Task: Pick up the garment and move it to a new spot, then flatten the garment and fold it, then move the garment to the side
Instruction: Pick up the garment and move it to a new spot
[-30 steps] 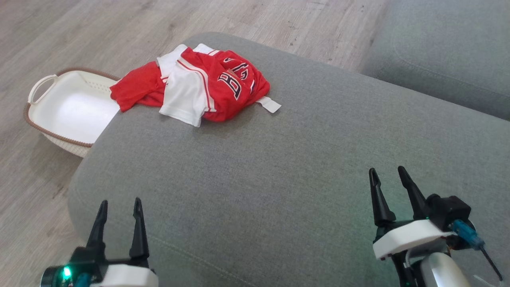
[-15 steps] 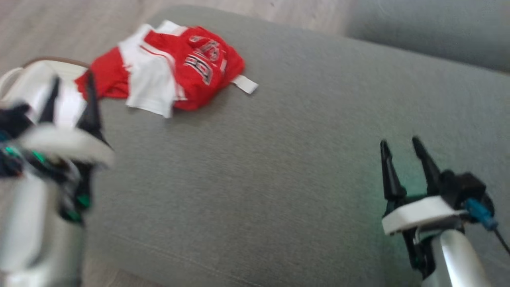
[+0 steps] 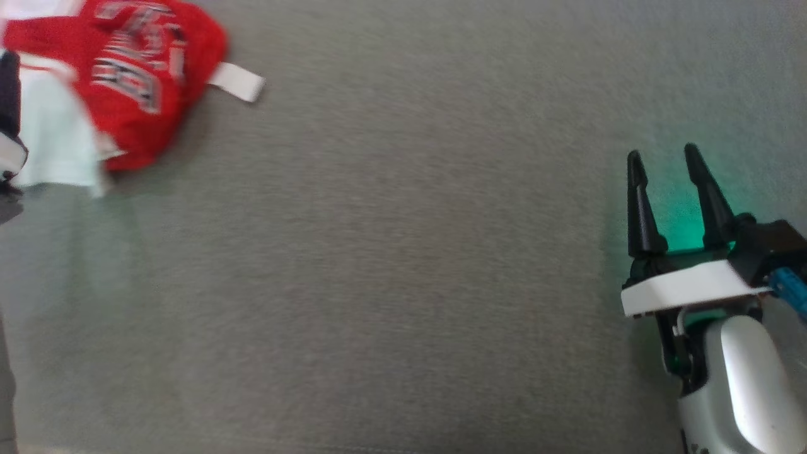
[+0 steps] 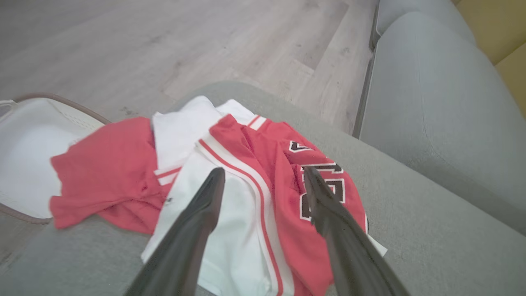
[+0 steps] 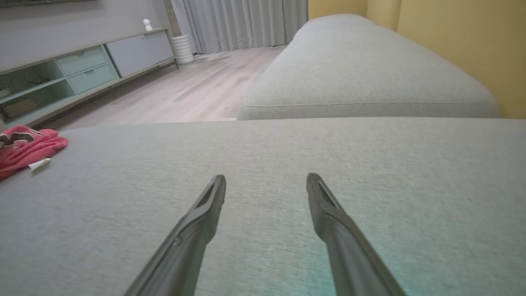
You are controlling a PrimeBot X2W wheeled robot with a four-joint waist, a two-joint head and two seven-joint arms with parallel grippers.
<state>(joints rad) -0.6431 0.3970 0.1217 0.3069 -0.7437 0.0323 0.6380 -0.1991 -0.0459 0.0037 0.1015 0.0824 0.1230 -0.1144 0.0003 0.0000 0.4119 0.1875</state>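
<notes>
The garment (image 3: pixel 126 82) is a crumpled red and white jersey with dark lettering, lying at the upper left of the grey sofa cushion (image 3: pixel 403 265). In the left wrist view my left gripper (image 4: pixel 263 174) is open, its two dark fingers pointing down at the garment (image 4: pixel 123 172) over its white panel and holding nothing. A dark and white part of my left arm (image 3: pixel 7 145) shows at the head view's left edge. My right gripper (image 3: pixel 662 157) stands open and empty over bare cushion at the right, far from the garment (image 5: pixel 24 148).
A white basket (image 4: pixel 24 156) sits on the wooden floor (image 4: pixel 205 49) beside the cushion's far left end, with a red sleeve hanging over it. A second grey cushion (image 4: pixel 431 102) lies to the right. A low cabinet (image 5: pixel 82 70) stands across the room.
The head camera has dipped and shifted, so the garment now sits at the picture's upper left. My left arm has moved from the lower left up to the garment. Both grippers stay open.
</notes>
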